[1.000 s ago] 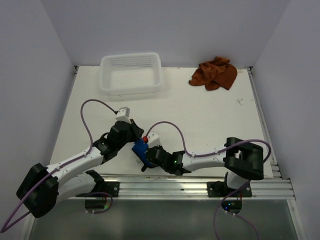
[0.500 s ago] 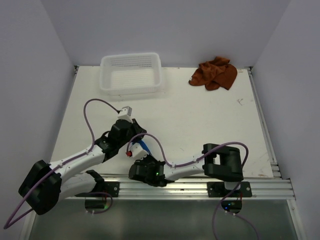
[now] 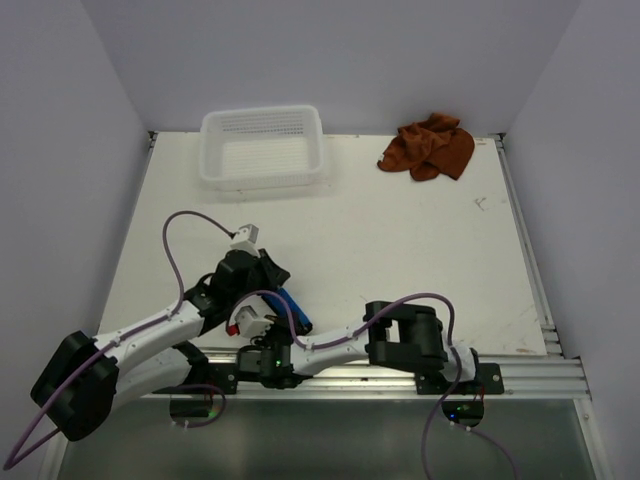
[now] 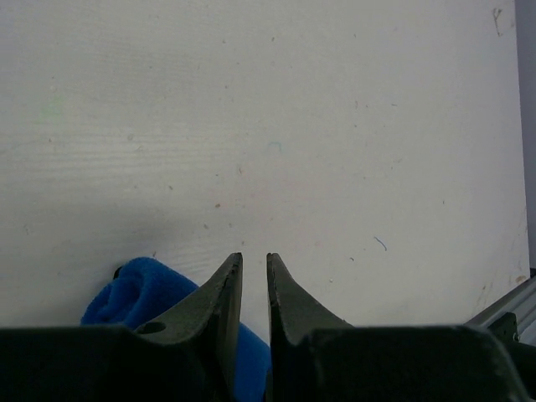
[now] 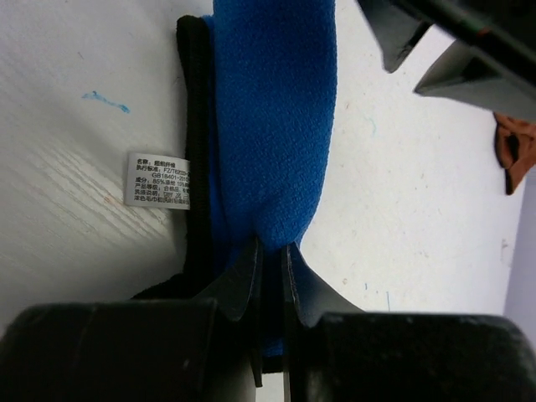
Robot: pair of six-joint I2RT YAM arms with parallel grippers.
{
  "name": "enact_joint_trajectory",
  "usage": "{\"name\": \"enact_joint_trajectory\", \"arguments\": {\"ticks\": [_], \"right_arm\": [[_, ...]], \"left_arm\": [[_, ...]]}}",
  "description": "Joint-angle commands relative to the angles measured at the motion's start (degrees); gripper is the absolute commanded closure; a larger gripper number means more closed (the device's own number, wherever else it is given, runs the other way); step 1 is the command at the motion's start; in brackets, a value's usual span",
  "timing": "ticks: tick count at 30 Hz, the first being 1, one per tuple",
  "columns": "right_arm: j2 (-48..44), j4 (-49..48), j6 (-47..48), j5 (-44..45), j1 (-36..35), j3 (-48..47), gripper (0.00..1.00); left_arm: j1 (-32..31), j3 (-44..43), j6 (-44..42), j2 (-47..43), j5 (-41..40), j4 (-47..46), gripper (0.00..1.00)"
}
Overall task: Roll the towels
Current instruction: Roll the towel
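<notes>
Right now you are looking down at a white surface (image 3: pixel 400 230) that is sitting boxed in by pale walls (image 3: pixel 330 60) at the back and on both sides, with a metal rail (image 3: pixel 520 375) running along its near edge. A white basket (image 3: pixel 262 113) is standing at the back, left of the middle. The brown towel (image 3: pixel 428 147) is lying crumpled at the far right, well apart from it. The blue towel (image 3: pixel 294 308) is lying near the rail, left of the middle, between the two arms. Your right pincer (image 5: pixel 270 249) is pinching the end of that towel, its jaws nearly together on the cloth, and a white label (image 5: pixel 157 178) is showing beside the towel's black edge. Your left pincer (image 4: pixel 254 255) is hovering just beside the towel over bare surface, its jaws standing narrowly apart and gripping nothing.
</notes>
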State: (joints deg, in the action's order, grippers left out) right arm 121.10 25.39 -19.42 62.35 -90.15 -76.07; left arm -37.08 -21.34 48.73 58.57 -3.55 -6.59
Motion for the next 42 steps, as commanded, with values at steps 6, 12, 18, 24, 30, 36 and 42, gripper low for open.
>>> {"name": "enact_joint_trajectory", "arguments": {"ticks": [6, 12, 18, 24, 30, 36, 42], "right_arm": [[6.78, 10.39, 3.07, -0.65, -2.40, -6.19, 0.99], [5.12, 10.03, 1.23, -0.91, -2.40, -5.05, 0.93], [2.66, 7.14, 0.70, -2.58, -2.40, -3.47, 0.82], [0.81, 5.38, -0.09, -4.51, -2.22, -2.42, 0.75], [-3.49, 0.56, -0.62, -8.89, -1.09, 0.92, 0.66], [-10.35, -6.83, -0.88, -14.35, 1.29, 6.81, 0.62], [-15.44, -12.90, -0.97, -17.52, 1.91, 12.17, 0.61]], "left_arm": [[0.17, 5.69, 2.33, -1.44, 1.00, -4.40, 0.78], [0.17, 9.74, 2.69, -1.09, 0.48, -5.28, 0.79], [0.25, 12.02, 2.68, -0.38, -0.14, -5.19, 0.79], [0.17, 15.19, 4.18, 0.14, 0.21, -7.91, 0.80], [0.17, 17.21, 4.80, 3.13, 0.74, -12.04, 0.80], [0.17, 16.95, 3.74, 6.38, 0.21, -13.01, 0.82], [0.25, 17.74, 4.00, 5.60, -0.14, -13.10, 0.83]]}}
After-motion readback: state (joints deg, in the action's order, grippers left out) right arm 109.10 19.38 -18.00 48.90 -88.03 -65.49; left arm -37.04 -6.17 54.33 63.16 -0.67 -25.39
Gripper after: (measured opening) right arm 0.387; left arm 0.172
